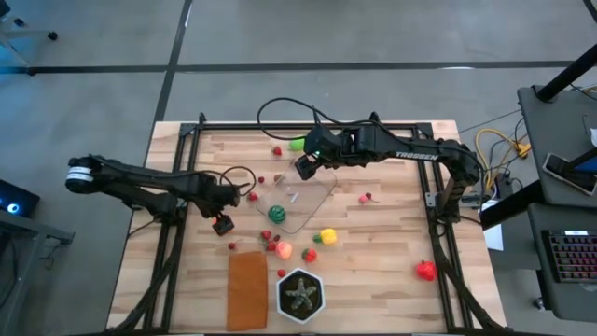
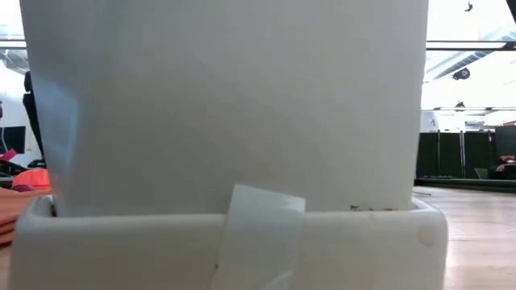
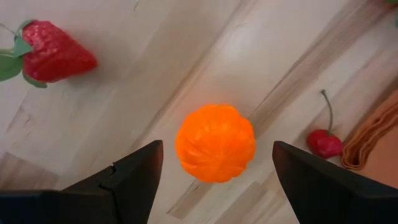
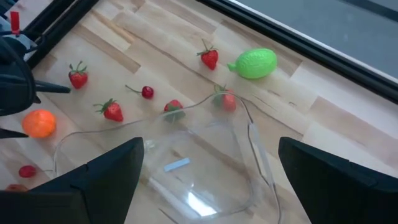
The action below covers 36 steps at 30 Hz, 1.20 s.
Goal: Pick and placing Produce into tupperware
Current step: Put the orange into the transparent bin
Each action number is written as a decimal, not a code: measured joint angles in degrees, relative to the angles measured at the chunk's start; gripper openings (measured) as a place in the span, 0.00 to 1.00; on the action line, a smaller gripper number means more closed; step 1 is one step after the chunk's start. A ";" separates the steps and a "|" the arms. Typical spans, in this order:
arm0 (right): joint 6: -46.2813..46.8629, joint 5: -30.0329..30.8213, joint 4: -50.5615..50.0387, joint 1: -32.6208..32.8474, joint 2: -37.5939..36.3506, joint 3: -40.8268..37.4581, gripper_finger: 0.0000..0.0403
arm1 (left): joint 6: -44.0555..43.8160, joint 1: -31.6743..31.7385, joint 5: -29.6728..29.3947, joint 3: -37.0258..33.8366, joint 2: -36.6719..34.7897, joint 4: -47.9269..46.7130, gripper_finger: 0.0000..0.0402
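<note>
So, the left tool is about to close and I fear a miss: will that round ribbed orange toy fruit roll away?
Probably, if nudged: the round ribbed orange toy fruit looks nearly spherical on smooth wood. It sits centred within the open left tool, so squeezing should trap it.

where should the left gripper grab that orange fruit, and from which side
Across its widest middle, coming straight down from above. The orange fruit is round and ribbed, sitting alone on the bare table, and the left gripper is open with one finger on each side. A strawberry and a cherry lie apart from it, so closing there should catch only the fruit.
</note>
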 joint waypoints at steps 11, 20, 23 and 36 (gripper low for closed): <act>1.48 -0.02 -0.74 0.04 0.00 0.00 0.91 | 0.40 -0.52 1.24 -0.24 2.64 0.15 0.72; 1.46 -0.02 -0.83 0.02 0.00 0.00 0.91 | 0.46 -1.32 1.22 -0.25 10.46 0.66 0.72; 1.41 0.00 -0.83 0.02 0.00 0.00 0.91 | 0.44 -1.62 1.18 -0.26 12.41 1.60 0.72; 1.22 0.03 -1.25 0.02 0.00 0.00 0.91 | 0.22 -2.44 0.78 -0.08 15.28 6.07 0.72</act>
